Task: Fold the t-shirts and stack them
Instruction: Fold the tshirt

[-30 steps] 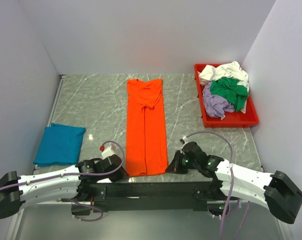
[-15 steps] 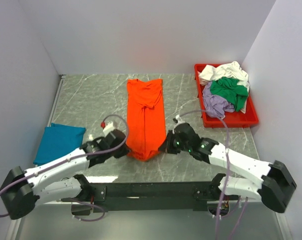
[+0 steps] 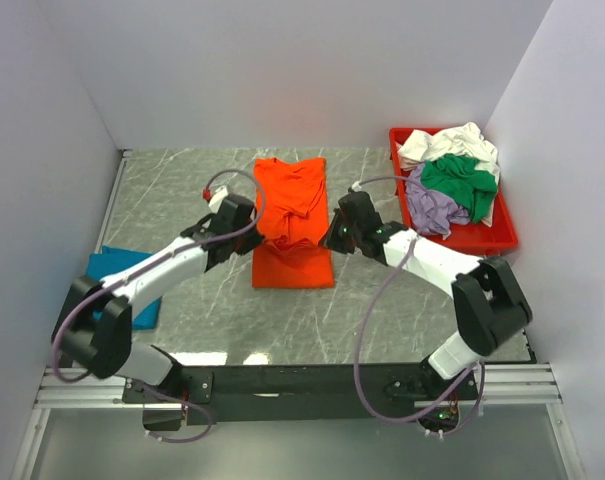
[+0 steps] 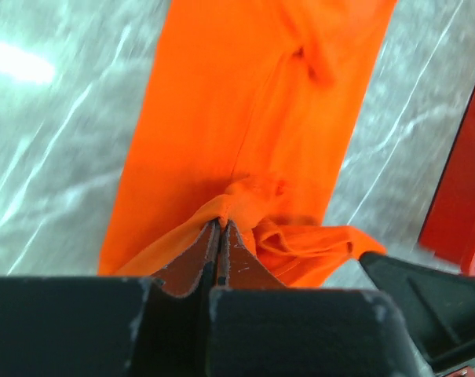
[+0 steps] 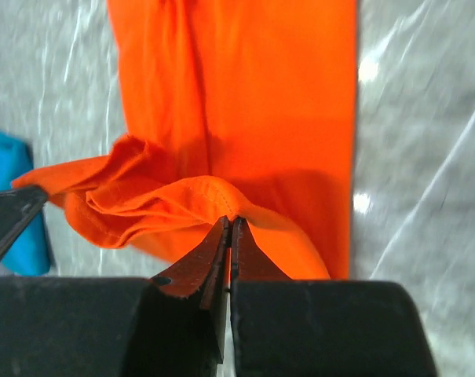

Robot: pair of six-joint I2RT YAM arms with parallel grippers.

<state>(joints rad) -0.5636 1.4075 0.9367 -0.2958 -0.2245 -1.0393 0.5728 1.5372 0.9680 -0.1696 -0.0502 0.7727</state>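
Orange cloth is pinched tight on both sides. My left jaws are closed on one corner of the hem of the orange t-shirt (image 3: 293, 215) and my right jaws are closed on the other corner. Each has a bunched fold of fabric squeezed between its tips. The shirt lies lengthwise in the middle of the grey marbled tabletop (image 3: 182, 190), collar end toward the far wall. The hem end I hold is up over the shirt's own body, so the near part lies doubled. A teal-blue t-shirt (image 3: 104, 264) lies folded near the left edge, partly hidden under my left arm and well apart from the orange one. At the far right a red tray (image 3: 460, 243) holds a loose heap: a white shirt (image 3: 452, 140), a green shirt (image 3: 460, 180) and a lavender shirt (image 3: 429, 210).
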